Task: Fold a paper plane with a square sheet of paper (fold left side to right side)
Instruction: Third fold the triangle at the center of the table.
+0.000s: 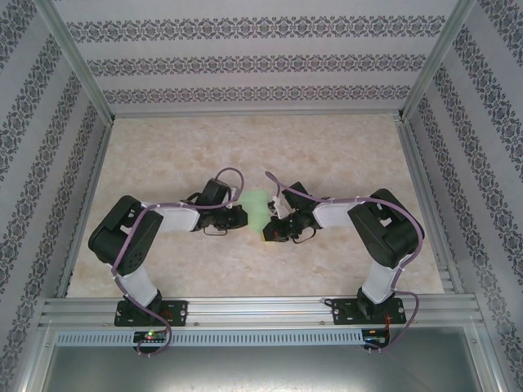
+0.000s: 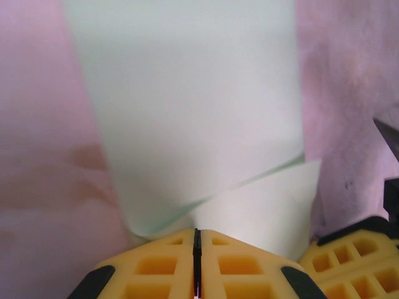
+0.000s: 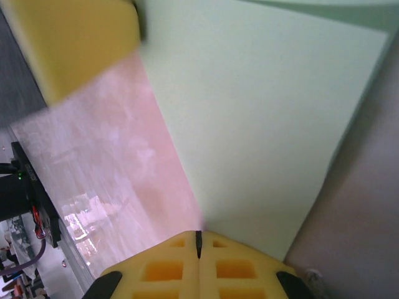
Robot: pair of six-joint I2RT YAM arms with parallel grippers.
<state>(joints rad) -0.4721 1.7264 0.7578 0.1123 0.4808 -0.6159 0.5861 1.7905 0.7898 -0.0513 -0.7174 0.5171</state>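
Note:
The square sheet of paper [image 1: 257,204] is pale mint green and lies mid-table between the two arms. In the left wrist view the sheet [image 2: 187,106] stretches away from the fingertips, and a brighter flap [image 2: 268,208] runs back to the tips. My left gripper [image 1: 243,214] [image 2: 196,232] is slightly open, and the flap lies at its yellow fingers. My right gripper [image 1: 274,229] [image 3: 198,235] is shut, with its tips at a corner of the sheet [image 3: 262,118]. No finished paper plane is in view.
The pale marbled tabletop [image 1: 163,155] surrounds the sheet. Patterned walls [image 1: 245,57] and metal frame rails [image 1: 261,310] box it in. The right gripper's yellow finger [image 2: 349,261] sits close beside my left one. The left gripper's yellow finger [image 3: 75,43] hangs over the sheet's far corner.

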